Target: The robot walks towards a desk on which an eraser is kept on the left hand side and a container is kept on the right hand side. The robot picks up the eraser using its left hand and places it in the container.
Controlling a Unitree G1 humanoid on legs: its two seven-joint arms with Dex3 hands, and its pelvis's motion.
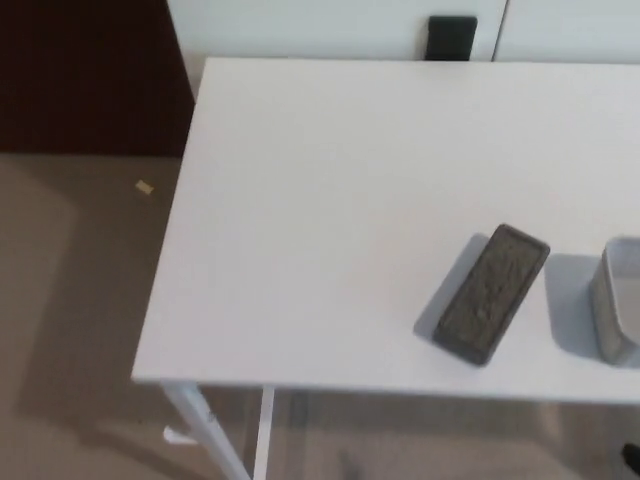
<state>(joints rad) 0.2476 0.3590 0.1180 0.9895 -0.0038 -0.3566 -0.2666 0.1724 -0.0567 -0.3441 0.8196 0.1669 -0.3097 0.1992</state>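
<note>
Filling most of the frame, a white table is seen from above, its near edge running across the lower part of the picture and its left corner at the lower left. A dark grey eraser lies flat on the tabletop in the lower right of the frame, set at a slant so that its upper end points toward the upper right and its lower end toward the near edge. A faint shadow is cast on the table just left of it. A pale grey container is cut off by the right edge of the frame, just beside the eraser but apart from it; only its left wall and part of its rim are shown. White table legs are visible below the near edge at the lower left. Beige floor is seen along the left side, with a small yellowish scrap lying on it. A dark panel occupies the upper left. Behind the table, a white cabinet with a black handle is seen at the top. A small dark shape at the lower right corner is possibly part of the robot, though it is too little to tell. Neither hand is shown, so their state cannot be told.
</note>
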